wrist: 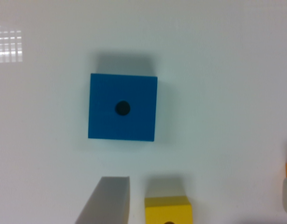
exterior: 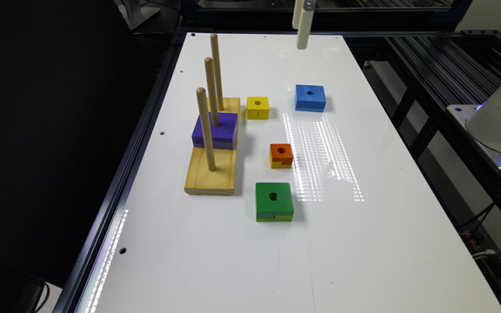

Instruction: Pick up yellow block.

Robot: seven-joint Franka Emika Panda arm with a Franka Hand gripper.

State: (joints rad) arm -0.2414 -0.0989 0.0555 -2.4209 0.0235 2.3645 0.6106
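Green block (exterior: 274, 201) lies nearest the camera on the white surface (exterior: 363, 243), with the orange-topped block (exterior: 281, 155) beyond it and the yellow block (exterior: 258, 107) farther still, just beside the pegged wooden base (exterior: 212, 167) that carries a purple block (exterior: 215, 130). Robot's hand (exterior: 302, 26) hangs high above the far end, beyond the blue block (exterior: 310, 97); whether it is apart or together I cannot tell. From the wrist, blue sits central and yellow (wrist: 168, 210) at the edge, so a straight descent would likely meet blue. Orange-topped block's yellow underside also invites confusion, and the tall pegs stand near the target.
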